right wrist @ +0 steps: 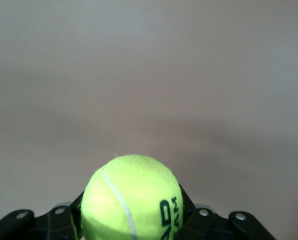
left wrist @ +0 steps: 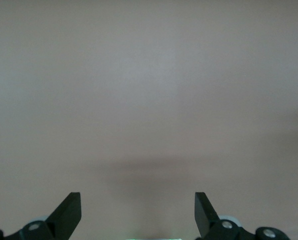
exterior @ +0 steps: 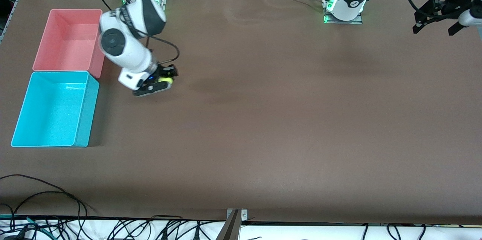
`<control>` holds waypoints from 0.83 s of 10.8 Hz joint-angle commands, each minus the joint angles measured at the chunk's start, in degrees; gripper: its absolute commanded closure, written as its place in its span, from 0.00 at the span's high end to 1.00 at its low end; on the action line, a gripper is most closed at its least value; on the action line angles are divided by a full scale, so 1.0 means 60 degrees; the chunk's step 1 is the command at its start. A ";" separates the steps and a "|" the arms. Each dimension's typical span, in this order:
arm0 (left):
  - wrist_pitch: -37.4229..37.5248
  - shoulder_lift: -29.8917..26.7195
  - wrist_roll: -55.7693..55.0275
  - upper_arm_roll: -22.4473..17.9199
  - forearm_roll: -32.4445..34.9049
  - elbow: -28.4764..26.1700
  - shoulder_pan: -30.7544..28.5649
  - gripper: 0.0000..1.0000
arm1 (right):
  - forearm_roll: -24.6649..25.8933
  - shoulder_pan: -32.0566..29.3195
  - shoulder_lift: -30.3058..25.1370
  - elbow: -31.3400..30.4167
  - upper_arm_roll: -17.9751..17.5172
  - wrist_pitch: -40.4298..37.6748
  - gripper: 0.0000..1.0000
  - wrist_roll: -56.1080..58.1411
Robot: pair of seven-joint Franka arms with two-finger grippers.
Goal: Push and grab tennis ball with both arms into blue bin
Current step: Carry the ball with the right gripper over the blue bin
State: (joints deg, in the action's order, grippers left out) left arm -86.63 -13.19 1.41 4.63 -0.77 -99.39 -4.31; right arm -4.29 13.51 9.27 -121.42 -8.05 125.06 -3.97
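Note:
The yellow-green tennis ball point(exterior: 165, 80) sits between the fingers of my right gripper point(exterior: 162, 79), which is shut on it low over the brown table, beside the bins. In the right wrist view the ball point(right wrist: 131, 199) fills the space between the black fingers. The blue bin point(exterior: 52, 109) stands open and empty at the right arm's end of the table, nearer the front camera than the pink bin. My left gripper point(exterior: 437, 21) is open and empty, held up at the left arm's end; its wrist view shows only bare table between the fingertips point(left wrist: 71, 210).
The pink bin point(exterior: 69, 40) stands against the blue bin, farther from the front camera. The left arm's base point(exterior: 346, 2) stands at the table's back edge. Loose black cables point(exterior: 45, 202) lie along the front edge.

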 commanded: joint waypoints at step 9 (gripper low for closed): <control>0.0947 0.1451 -0.2666 -0.0186 0.0027 0.1521 0.0734 1.00 | 0.1580 -0.0055 -0.0420 0.1151 0.5557 -0.3016 0.20 0.5593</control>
State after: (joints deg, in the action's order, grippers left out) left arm -81.85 -9.76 -13.51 4.34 -0.77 -94.77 -0.45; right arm 5.41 12.96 4.88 -114.74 19.36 107.28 21.96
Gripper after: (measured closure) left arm 0.000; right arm 0.357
